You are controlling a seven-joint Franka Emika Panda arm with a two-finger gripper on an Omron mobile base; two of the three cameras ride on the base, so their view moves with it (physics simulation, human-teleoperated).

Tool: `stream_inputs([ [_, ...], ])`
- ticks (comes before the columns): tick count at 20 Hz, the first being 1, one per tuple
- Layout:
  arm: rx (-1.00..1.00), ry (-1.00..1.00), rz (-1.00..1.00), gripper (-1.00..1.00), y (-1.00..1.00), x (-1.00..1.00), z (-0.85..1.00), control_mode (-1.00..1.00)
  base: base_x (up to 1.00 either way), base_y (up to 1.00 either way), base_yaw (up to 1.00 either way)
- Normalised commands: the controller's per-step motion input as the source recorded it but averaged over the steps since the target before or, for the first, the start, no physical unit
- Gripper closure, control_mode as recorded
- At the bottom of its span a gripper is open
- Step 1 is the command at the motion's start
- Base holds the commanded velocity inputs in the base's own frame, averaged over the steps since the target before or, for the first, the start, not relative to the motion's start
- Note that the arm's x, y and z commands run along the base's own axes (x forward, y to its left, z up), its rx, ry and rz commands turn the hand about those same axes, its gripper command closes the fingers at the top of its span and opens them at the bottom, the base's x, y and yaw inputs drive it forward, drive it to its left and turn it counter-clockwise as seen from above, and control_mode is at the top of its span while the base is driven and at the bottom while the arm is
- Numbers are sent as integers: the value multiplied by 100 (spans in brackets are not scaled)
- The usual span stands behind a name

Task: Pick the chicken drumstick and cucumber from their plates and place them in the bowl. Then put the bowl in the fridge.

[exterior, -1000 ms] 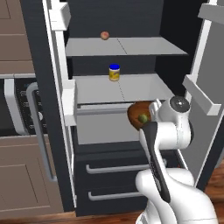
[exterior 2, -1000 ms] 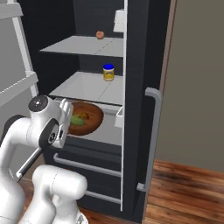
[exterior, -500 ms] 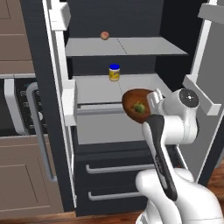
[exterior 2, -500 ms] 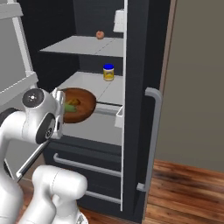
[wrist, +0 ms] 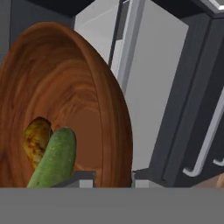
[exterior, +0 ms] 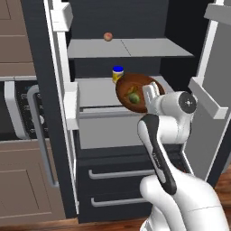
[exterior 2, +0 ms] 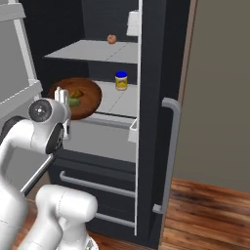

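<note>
My gripper [exterior: 150, 93] is shut on the rim of the brown wooden bowl [exterior: 134, 91], holding it tilted in front of the open fridge's [exterior: 57, 113] middle shelf [exterior: 92, 90]. The green cucumber [wrist: 54, 159] and the brown chicken drumstick [wrist: 36, 140] lie together in the low part of the bowl [wrist: 74, 96]. In the right base view the bowl [exterior 2: 83, 100] hangs over the shelf's front edge, with the gripper [exterior 2: 61, 95] at its left side. The finger tips [wrist: 83, 177] clamp the rim. The plates are out of view.
A blue-lidded yellow jar [exterior: 117, 74] stands on the middle shelf behind the bowl. A small round reddish fruit [exterior: 108, 36] sits on the upper shelf. Fridge drawers [exterior: 113, 178] lie below, the black oven [exterior: 18, 103] to the left, and the open right door [exterior: 212, 90] close by.
The arm has lifted the bowl from below the shelf edge up to the middle shelf's height and carried it inward toward the jar. Both foods stayed in the bowl.
</note>
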Motion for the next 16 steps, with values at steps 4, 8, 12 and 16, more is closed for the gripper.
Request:
stream_inputs([
  [4, -1, 5, 0, 100, 18, 69, 0, -100, 0, 0, 0],
  [8, -4, 19, 1, 100, 5, 64, -2, -100, 0, 0, 0],
  [12, -11, 17, 4, 100, 0, 54, -8, -100, 0, 0, 0],
  [16, -6, 1, 6, 100, 1, 46, -4, -100, 0, 0, 0],
])
